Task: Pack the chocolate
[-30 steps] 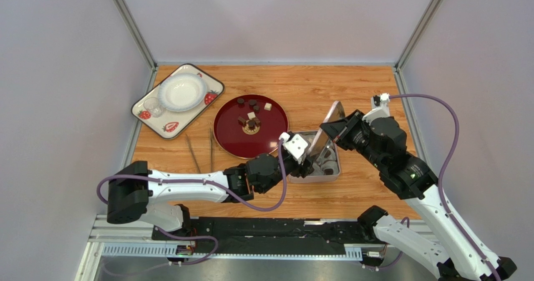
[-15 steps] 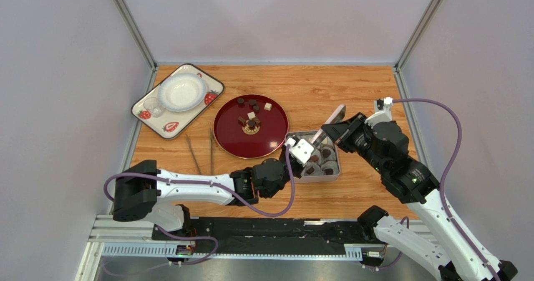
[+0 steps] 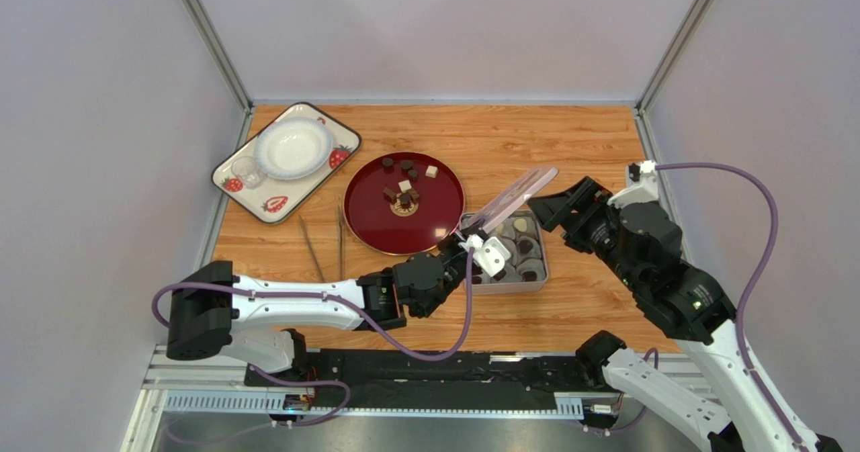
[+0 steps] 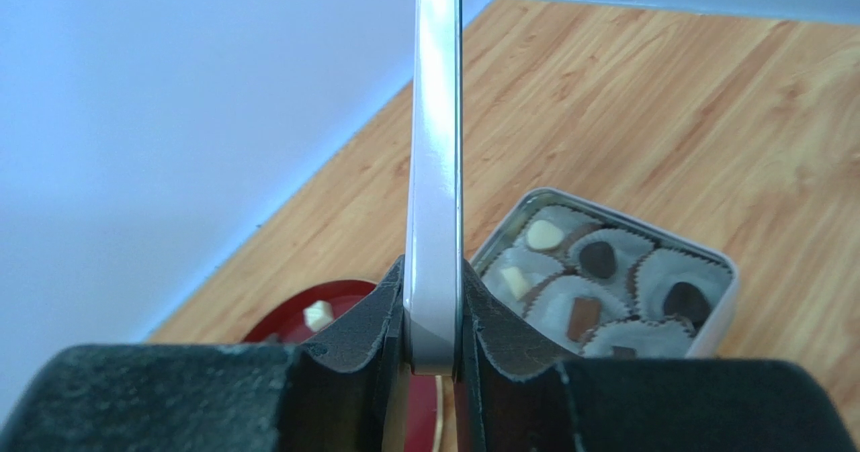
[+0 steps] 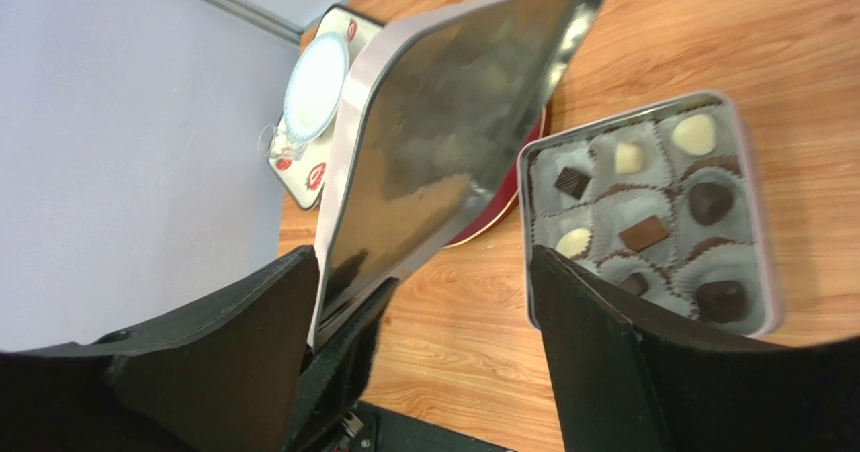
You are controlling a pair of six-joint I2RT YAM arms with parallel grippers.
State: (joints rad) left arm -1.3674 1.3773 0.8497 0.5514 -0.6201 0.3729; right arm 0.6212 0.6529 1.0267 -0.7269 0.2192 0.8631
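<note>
While the left fingers (image 4: pixel 379 316) pinch the lid (image 4: pixel 434 120) by one edge, tilting it above the grey tin (image 4: pixel 715 321), probably for closing, the right fingers (image 5: pixel 596 351) gape empty; chocolate (image 5: pixel 646 232) sits in the tin's cups, some on the red plate (image 3: pixel 368 215).

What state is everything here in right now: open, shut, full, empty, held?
lid: off the tin, tilted above it, held by one edge.
left pincer: shut on lid.
right pincer: open, gripping nothing.
tin: open, chocolate in its paper cups.
red plate: a few chocolate pieces on it.
white bowl: empty, on the strawberry tray.
</note>
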